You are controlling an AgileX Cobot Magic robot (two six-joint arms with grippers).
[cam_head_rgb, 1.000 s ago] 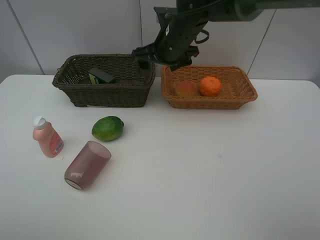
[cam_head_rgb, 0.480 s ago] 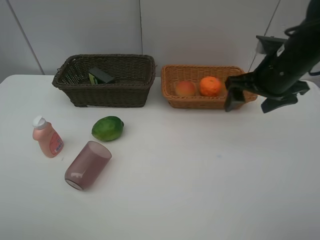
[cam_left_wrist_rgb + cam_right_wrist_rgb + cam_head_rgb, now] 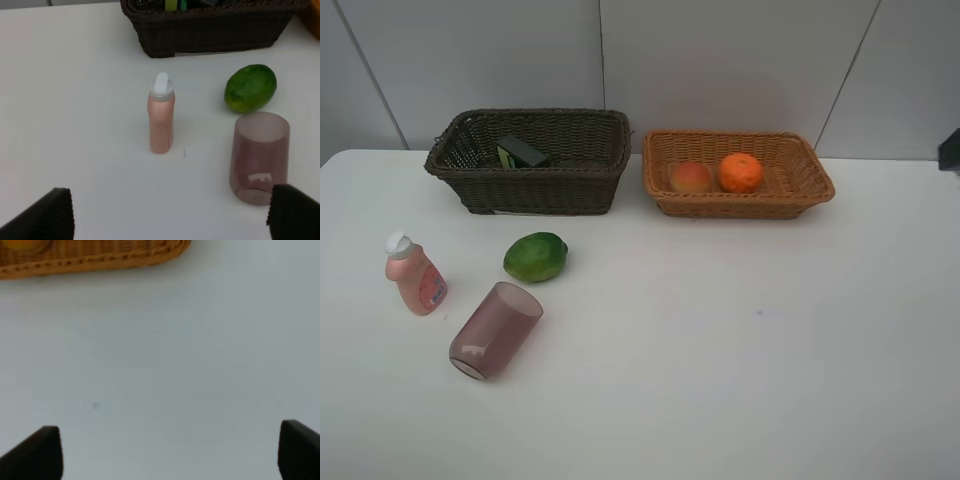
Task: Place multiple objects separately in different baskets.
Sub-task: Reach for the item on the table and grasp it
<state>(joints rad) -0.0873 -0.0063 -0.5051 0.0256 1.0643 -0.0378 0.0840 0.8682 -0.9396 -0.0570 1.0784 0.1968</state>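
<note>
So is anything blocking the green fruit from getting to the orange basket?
No, nothing visible. Only bare table lies between the green fruit and the orange basket. The pink bottle and purple cup sit on the fruit's other side.

Lab setup, bare white table point(image 3: 740, 380), panelled wall point(image 3: 720, 60)

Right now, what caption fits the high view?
Pink bottle, green fruit and tipped purple cup wait before the dark basket and tan basket.
</note>
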